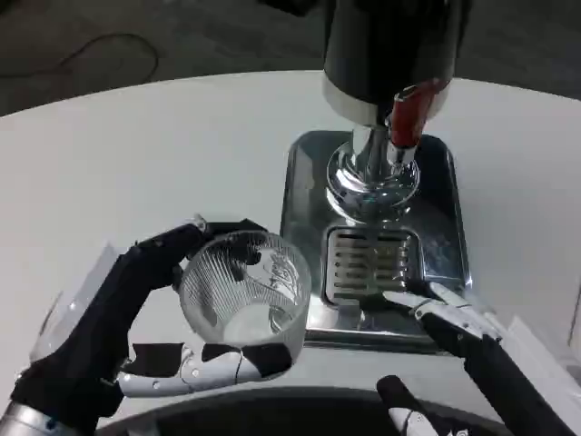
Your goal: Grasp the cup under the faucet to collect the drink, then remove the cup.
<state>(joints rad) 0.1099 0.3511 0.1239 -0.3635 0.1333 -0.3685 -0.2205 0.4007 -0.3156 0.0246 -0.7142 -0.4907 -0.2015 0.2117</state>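
A clear ribbed cup (245,289) is held by my left hand (136,327), with black fingers behind it and a white and black finger wrapped across its front. The cup is in the air over the steel drip tray's front-left corner. The dispenser (386,54) stands on the tray, with a red tap handle (410,113) above a chrome base (372,177). The slotted drain grate (372,263) lies in front of the base. My right hand (454,318) hovers near the tray's front-right edge, fingers apart and holding nothing.
The white round table (136,163) stretches left and back of the tray. A dark floor (136,45) lies past its far edge. A dark curved rim (300,409) runs along the bottom of the picture.
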